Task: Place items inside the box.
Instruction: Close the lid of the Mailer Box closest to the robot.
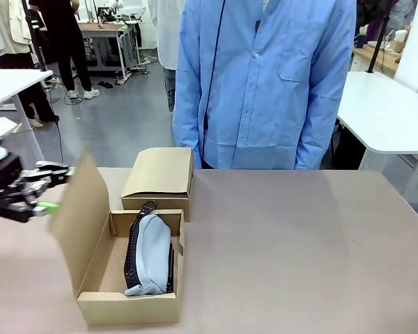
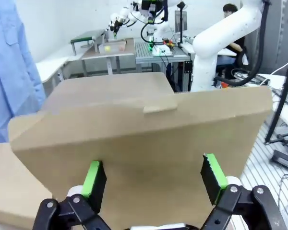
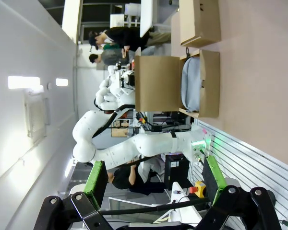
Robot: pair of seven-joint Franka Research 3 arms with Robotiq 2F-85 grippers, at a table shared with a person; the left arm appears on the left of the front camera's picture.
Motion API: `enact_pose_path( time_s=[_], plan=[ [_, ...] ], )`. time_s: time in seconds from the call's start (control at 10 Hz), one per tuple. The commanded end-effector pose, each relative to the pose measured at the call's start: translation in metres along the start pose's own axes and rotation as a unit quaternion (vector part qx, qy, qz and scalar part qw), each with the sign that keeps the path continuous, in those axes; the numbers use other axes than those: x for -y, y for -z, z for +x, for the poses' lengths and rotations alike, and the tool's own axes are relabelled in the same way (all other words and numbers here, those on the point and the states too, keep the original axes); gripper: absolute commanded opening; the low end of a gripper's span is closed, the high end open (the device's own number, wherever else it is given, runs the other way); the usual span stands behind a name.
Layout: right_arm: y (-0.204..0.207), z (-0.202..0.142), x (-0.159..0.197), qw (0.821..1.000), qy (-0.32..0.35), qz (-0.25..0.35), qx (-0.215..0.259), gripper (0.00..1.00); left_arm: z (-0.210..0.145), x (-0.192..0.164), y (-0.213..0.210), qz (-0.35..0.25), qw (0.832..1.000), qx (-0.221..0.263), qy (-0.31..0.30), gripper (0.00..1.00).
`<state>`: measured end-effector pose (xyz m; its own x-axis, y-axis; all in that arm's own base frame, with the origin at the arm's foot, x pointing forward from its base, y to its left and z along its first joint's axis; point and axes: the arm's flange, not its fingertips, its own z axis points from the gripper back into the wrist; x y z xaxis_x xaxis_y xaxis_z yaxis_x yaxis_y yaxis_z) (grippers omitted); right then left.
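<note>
front view shows one open cardboard box (image 1: 129, 306) near the left side of the brown table (image 1: 299, 257). one grey zip pouch (image 1: 151, 254) lies inside it, with a dark zip edge along its left side. the box lid (image 1: 80, 216) stands up on the left. the left gripper (image 1: 47, 188) is just beside the lid's outer side, its fingers apart and holding nothing. the lid stands between that gripper and the pouch.

a second cardboard box (image 1: 160, 177), closed, sits just behind the open one, touching or almost touching it. a person in a blue shirt (image 1: 265, 83) stands at the far edge of the table. two white tables (image 1: 386, 115) show further back, one on each side.

from the left wrist, the lid (image 2: 144, 143) is close in front of the two green pads (image 2: 92, 178), which are wide apart.

from the right wrist, the right gripper (image 3: 153, 179) has its fingers apart and holds nothing, well away from the open box (image 3: 209, 84) and the pouch (image 3: 189, 84).
</note>
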<state>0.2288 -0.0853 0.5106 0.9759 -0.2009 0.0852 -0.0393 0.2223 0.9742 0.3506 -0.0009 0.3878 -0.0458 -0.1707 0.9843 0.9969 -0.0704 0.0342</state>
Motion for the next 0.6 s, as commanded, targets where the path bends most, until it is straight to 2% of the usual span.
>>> enact_pose_path(
  time_s=[0.0, 0.1, 0.2, 0.4, 0.5],
  plan=[
    [0.001, 0.001, -0.005, 1.000, 0.009, 0.009, -0.002, 1.00, -0.023, 0.100, 0.100, 0.020, 1.000, -0.010, -0.011, 1.00],
    [0.001, 0.001, -0.005, 1.000, 0.009, 0.009, -0.002, 1.00, -0.033, 0.105, 0.107, 0.022, 0.999, -0.019, -0.023, 1.00],
    [0.001, 0.001, -0.005, 1.000, 0.009, 0.009, -0.002, 1.00, -0.001, -0.011, 0.026, 0.000, 1.000, -0.007, 0.000, 1.00],
    [0.001, 0.001, -0.005, 1.000, 0.009, 0.009, -0.002, 1.00, -0.001, -0.011, 0.026, 0.000, 1.000, -0.007, 0.000, 1.00],
    [0.001, 0.001, -0.005, 1.000, 0.009, 0.009, -0.002, 1.00, -0.010, -0.019, 0.045, 0.001, 1.000, -0.015, -0.008, 1.00]
  ],
)
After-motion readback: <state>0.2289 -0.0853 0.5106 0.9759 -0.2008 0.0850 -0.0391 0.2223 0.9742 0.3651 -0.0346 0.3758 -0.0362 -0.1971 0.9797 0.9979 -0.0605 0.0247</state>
